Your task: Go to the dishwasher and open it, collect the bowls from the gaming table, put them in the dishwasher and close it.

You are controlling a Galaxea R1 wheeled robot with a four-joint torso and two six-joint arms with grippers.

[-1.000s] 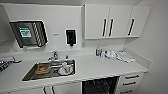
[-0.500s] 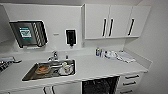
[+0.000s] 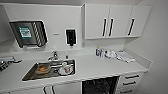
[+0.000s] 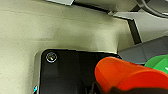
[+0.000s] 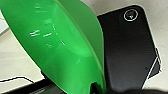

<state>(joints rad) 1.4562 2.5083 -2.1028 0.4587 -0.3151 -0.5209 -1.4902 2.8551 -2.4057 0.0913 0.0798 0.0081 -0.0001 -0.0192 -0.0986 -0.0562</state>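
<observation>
Head view puts me facing a white kitchen counter [image 3: 100,68] with a steel sink [image 3: 50,70] full of dishes, and below the counter edge the dishwasher [image 3: 100,86] shows as a dark opening with wire racks inside. On my right wrist camera a bright green shallow plastic bowl [image 5: 67,47] sits large and tilted right at the wrist, and on my left wrist camera an orange-red round plastic bowl [image 4: 122,73] lies close by a green one [image 4: 158,63]. I can tell from both pictures that the claws are clamped on the bowls.

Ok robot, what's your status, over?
Left gripper holding orange bowl. Right gripper holding green bowl. Dishwasher ahead, open, under counter. No obstacle seen before it.
</observation>
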